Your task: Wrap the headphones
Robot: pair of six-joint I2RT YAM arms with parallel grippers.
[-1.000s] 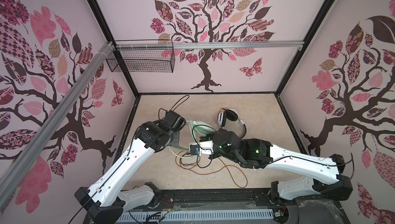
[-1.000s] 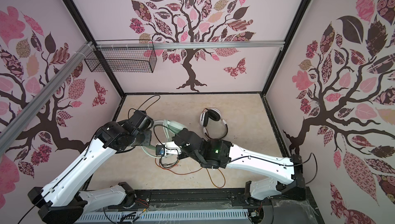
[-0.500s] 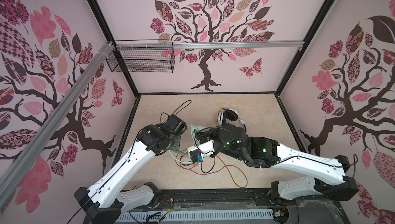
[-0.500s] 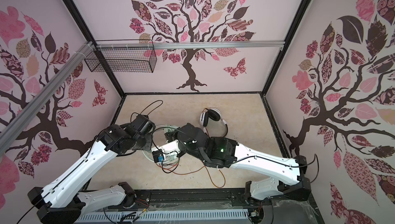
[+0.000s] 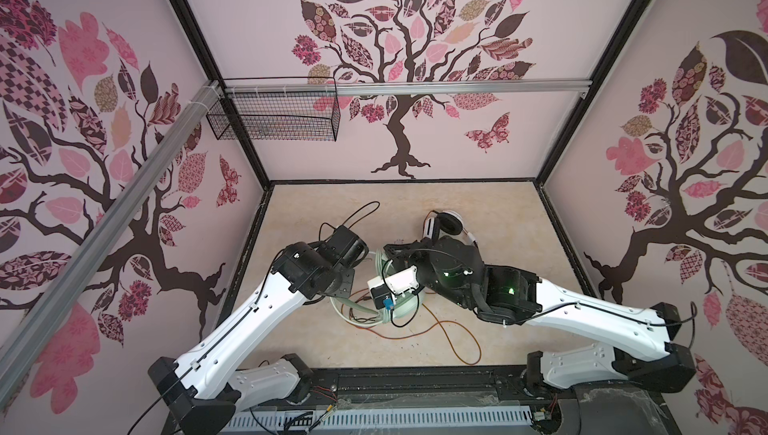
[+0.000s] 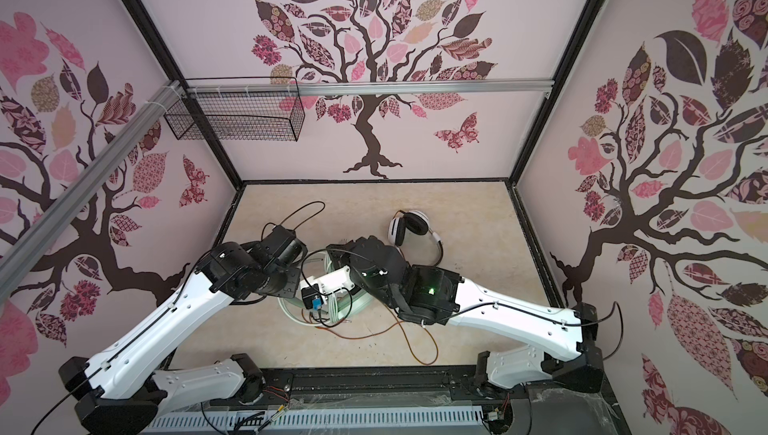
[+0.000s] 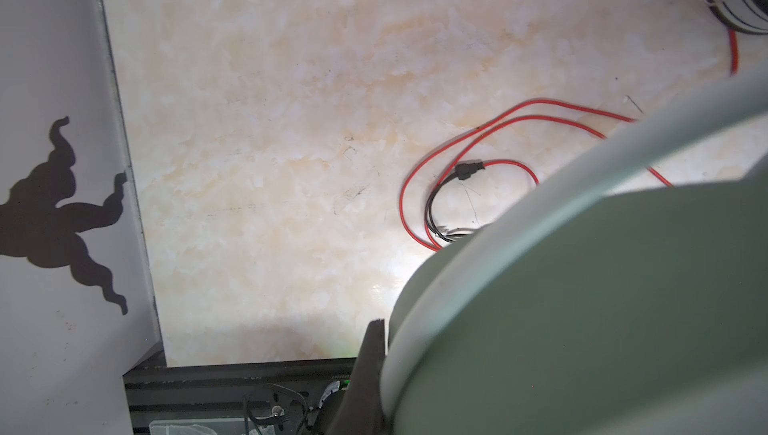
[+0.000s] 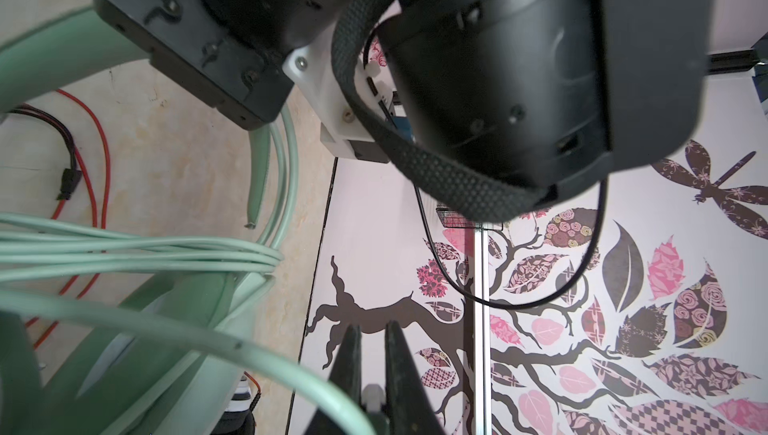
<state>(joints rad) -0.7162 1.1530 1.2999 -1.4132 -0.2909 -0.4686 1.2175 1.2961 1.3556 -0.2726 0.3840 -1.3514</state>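
Observation:
The mint-green headphones are held up off the floor under both wrists, with the pale green cable in several loops around them. In the left wrist view the mint band and earcup fill the lower right of the frame. One dark finger of my left gripper presses against them; the other is hidden. My right gripper is shut on the pale cable's end piece. The white-and-black headphones lie behind the right wrist in both top views, and their orange-red cable trails over the floor toward the front.
A wire basket hangs on the back wall at upper left. Patterned walls close in the beige floor on three sides, and a black rail runs along the front. The left arm's black wrist hangs close before the right wrist camera.
The right wrist has risen and shifted a little toward the back with the pale cable in its grip. The left arm has hardly moved.

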